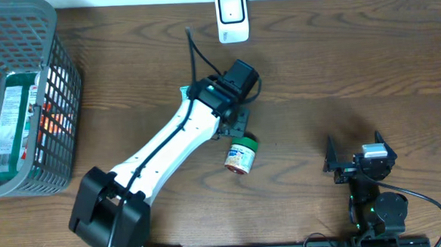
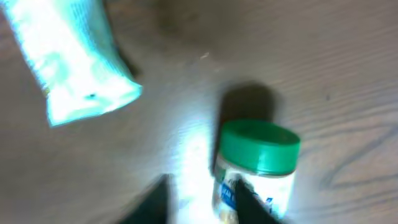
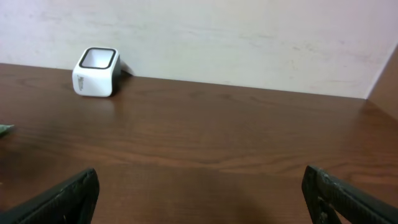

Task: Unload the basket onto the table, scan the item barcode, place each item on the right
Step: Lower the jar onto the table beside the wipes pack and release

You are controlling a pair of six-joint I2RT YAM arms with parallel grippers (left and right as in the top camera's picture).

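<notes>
We see a small cylindrical jar (image 1: 242,154) with a green plastic lid lying on its side on the dark wood-grain table (image 1: 354,71), just beside the left gripper (image 1: 238,130). Its wrist view is blurred, but its 2 fingers (image 2: 247,200) do not pinch the jar. The right gripper (image 3: 200,180) stands spread wide.

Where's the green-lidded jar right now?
Seen from overhead, the jar lies on its side near the middle of the table, beside the left gripper, in line with the white scanner.
</notes>
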